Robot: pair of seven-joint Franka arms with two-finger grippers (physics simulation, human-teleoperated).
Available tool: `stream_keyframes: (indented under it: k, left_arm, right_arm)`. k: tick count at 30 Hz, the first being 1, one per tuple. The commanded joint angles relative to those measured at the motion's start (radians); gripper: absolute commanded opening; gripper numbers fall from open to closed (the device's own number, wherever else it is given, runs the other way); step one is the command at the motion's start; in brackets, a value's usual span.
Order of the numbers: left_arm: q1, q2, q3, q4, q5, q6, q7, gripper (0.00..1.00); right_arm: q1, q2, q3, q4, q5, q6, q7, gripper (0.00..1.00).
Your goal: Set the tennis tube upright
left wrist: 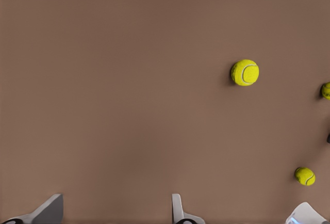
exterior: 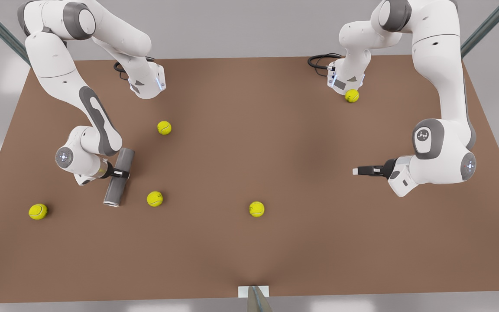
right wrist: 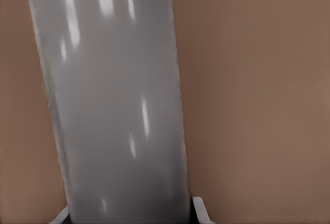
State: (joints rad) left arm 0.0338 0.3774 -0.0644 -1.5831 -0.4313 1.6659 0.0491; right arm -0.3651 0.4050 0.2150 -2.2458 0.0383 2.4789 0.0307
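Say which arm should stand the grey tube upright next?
Right. The right gripper is clamped around the middle of the shiny grey cylindrical tennis tube, which lies near the front view's left. The left gripper hangs open over bare brown table, well away.

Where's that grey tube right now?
The tennis tube lies on the table's left side in the front view, gripped mid-length by the right gripper, with a tennis ball close beside its lower end.

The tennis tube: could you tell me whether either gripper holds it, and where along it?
The right gripper is shut on the tennis tube around its middle. The left gripper holds nothing.
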Motion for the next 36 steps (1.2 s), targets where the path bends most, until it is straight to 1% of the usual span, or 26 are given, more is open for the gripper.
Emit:
stream_keyframes:
  k: [1, 9, 24, 28, 29, 36]
  left_arm:
    - [0.000, 0.000, 0.000, 0.000, 0.000, 0.000, 0.000, 1.00]
    - [0.000, -0.002, 0.000, 0.002, -0.001, -0.002, -0.002, 1.00]
    - [0.000, -0.002, 0.000, 0.002, 0.000, -0.003, 0.000, 1.00]
    - [0.000, 0.000, 0.000, 0.002, 0.000, -0.002, 0.000, 1.00]
    - [0.000, 0.000, 0.000, 0.002, 0.000, -0.002, 0.000, 1.00]
    - [0.000, -0.003, 0.000, 0.002, 0.000, -0.006, 0.000, 1.00]
  right_arm:
    - [0.000, 0.000, 0.001, 0.000, 0.000, 0.000, 0.000, 0.79]
    - [-0.002, -0.018, 0.001, 0.000, 0.000, -0.012, -0.002, 0.79]
    - [-0.003, 0.000, 0.000, -0.003, 0.000, 0.000, 0.000, 0.79]
    - [-0.005, 0.000, 0.000, -0.003, -0.002, 0.000, 0.000, 0.77]
    - [-0.005, 0.000, 0.000, -0.003, -0.002, 0.000, 0.000, 0.75]
    - [-0.006, -0.011, 0.000, -0.003, -0.005, -0.009, 0.000, 0.75]
